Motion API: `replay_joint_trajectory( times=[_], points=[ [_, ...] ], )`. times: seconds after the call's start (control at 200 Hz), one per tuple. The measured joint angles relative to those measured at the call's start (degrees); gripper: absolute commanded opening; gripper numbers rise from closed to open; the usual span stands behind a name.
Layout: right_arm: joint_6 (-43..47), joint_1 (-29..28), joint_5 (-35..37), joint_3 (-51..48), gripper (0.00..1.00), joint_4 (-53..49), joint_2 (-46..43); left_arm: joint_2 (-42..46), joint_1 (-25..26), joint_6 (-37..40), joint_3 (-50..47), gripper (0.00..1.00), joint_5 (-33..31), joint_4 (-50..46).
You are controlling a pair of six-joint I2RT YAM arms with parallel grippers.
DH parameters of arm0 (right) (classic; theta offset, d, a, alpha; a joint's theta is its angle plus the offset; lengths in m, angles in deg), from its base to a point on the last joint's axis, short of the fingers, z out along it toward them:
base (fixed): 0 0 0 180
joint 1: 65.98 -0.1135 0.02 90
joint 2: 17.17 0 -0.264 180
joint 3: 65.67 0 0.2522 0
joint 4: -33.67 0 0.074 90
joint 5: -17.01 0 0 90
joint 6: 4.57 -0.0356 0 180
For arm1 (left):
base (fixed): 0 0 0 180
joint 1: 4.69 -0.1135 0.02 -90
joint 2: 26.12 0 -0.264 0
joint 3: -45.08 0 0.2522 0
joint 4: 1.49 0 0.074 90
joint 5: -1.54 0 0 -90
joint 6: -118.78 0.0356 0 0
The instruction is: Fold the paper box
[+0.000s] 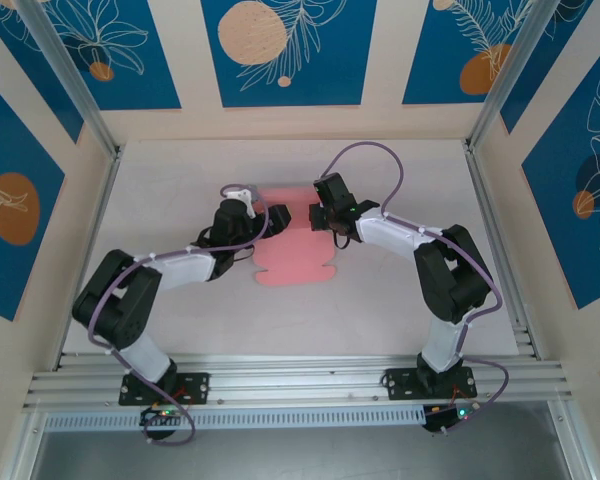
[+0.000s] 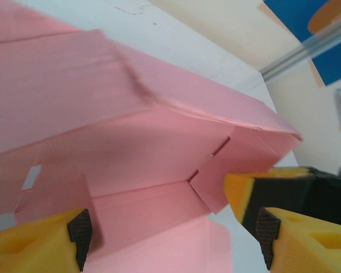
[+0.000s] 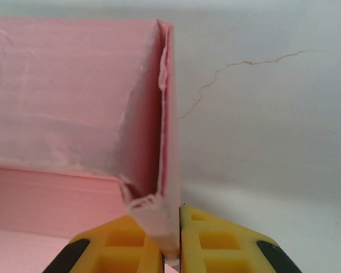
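**A:** Starting nearest us, how does the left claw (image 2: 173, 230) stand?

**B:** We see it wide open, with its yellow fingers far apart at the bottom of its wrist view. The pink box (image 1: 295, 250) lies between them. The left black pad (image 2: 79, 230) sits against a small flap. The right pad is clear of the card, over bare table, so we see nothing clamped.

**A:** And the right claw (image 3: 171, 250)?

**B:** Its fingers are pressed together on a doubled edge of the box. That fold rises upright from the fingertips, and a pink panel runs off to the left of it.

**A:** Where do we place the box itself?

**B:** From above, we see it mid-table (image 1: 400, 320), between the two claws. The left claw is at its far left corner and the right claw at its far right edge. The near part lies flat, with its tabbed edge toward the arm bases. In the left wrist view, the far panels are bent up along creases.

**A:** And beyond that?

**B:** We see pale table with a thin crack (image 3: 238, 68) past the right claw. Behind it is the back wall (image 1: 280, 115) with blue panels.
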Motion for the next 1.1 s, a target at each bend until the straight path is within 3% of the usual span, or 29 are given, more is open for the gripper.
replay_joint_trajectory(
  times=[0.355, 0.5, 0.64, 0.725, 1.1],
  points=[
    [-0.8, 0.3, -1.1, 1.8, 0.14, -2.4, 0.0, 26.7, -0.3, 13.7, -1.3, 0.82, -2.4, -14.9],
    [-0.8, 0.3, -2.1, 1.9, 0.14, -3.0, 0.0, 31.2, -6.0, 18.6, -1.9, 0.82, -5.5, -18.4],
    [-0.8, 0.3, -3.4, 1.9, 0.14, -3.8, -0.5, 29.3, -17.2, 19.1, -4.2, 0.79, -5.9, -18.8],
    [-0.8, 0.3, -4.3, 1.9, 0.13, -4.0, -1.3, 25.6, -21.2, 19.1, -4.5, 0.78, -4.9, -19.1],
    [-0.8, 0.3, -5.9, 1.9, 0.13, -5.2, -3.5, 4.9, -23.5, 20.0, -1.9, 0.61, 8.2, -11.4]
  ],
)
